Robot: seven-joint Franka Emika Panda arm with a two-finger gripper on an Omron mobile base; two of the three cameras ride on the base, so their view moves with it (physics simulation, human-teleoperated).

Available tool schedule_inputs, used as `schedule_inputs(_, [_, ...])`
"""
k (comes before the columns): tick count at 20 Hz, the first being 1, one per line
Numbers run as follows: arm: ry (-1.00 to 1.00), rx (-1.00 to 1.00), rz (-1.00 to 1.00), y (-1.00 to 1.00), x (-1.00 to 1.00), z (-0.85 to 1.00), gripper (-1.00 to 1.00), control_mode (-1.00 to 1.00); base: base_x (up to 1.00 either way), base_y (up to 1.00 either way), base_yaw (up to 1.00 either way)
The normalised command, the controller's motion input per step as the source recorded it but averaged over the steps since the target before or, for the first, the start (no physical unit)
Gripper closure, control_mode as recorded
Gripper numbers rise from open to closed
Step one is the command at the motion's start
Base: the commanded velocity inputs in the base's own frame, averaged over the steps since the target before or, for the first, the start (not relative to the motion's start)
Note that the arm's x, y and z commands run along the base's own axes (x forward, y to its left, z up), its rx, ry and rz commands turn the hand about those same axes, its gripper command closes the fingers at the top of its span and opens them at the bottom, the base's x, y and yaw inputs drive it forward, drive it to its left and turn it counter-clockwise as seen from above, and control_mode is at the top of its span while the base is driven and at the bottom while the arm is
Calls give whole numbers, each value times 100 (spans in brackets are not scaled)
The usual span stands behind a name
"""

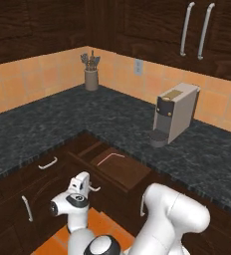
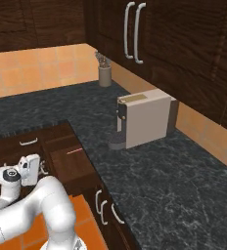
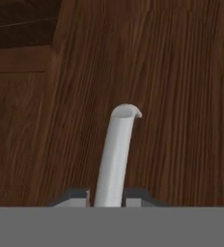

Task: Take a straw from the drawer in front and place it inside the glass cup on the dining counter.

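Running round the corner: black speckled worktop (image 1: 48,122), orange tiled backsplash (image 1: 38,79) rising behind. Hanging at twelve o'clock: dark wood cabinets (image 1: 147,25) with silver handles (image 1: 186,29). Showing at six o'clock: orange floor (image 1: 101,224).

Setting: a rendered domestic kitchen. Indicators: an L-shaped black speckled worktop (image 1: 48,124), an orange tiled backsplash (image 1: 33,82), dark wood wall cabinets (image 1: 152,25) with silver bar handles, a coffee machine (image 1: 176,113), and a utensil holder (image 1: 91,74).
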Motion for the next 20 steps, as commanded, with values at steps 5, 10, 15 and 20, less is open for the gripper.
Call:
schedule_inputs(5, [18, 8, 0, 95, -52, 11, -100, -100, 0, 0, 0])
schedule_inputs(10, [29, 24, 1, 44, -38, 35, -100, -100, 0, 0, 0])
schedule_inputs(15, [42, 50, 2, 5, -45, 95, -100, -100, 0, 0, 0])
schedule_inputs(20, [40, 46, 0, -5, -37, 95, -100, -100, 0, 0, 0])
